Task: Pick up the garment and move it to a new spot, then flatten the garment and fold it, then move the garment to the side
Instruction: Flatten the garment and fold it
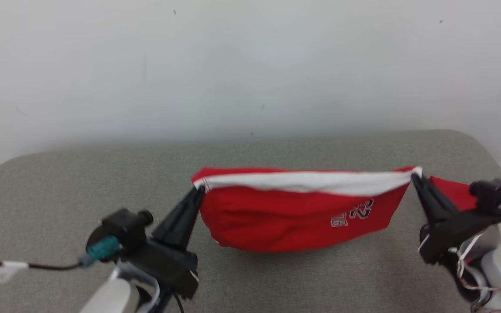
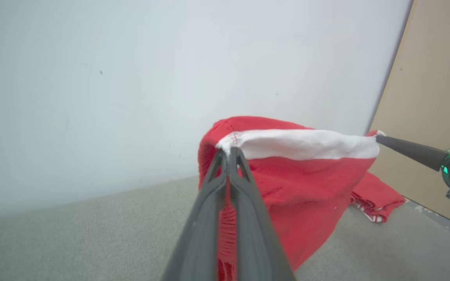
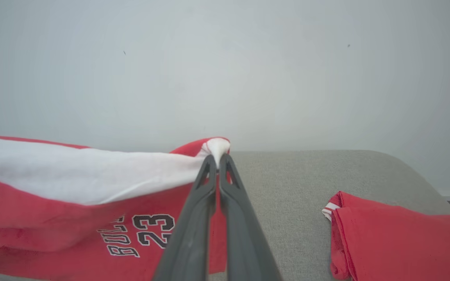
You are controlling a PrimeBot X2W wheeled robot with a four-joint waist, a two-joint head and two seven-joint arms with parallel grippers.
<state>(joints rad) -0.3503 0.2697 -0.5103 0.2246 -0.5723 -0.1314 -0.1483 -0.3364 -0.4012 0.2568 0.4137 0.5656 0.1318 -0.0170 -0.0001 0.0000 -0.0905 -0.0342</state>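
The left gripper (image 1: 198, 192) is clenched on the left corner of the white waistband (image 1: 311, 181). The garment (image 1: 294, 221), red shorts, hangs between both claws over the grey table (image 1: 59, 182), band taut and body sagging. I cannot tell whether its lower edge touches the table. The right gripper (image 1: 415, 176) is clamped on the band's right corner. The garment looks light, soft and limp, so the stitched band corners seem the surest hold. Another red cloth (image 3: 397, 242) lies far right.
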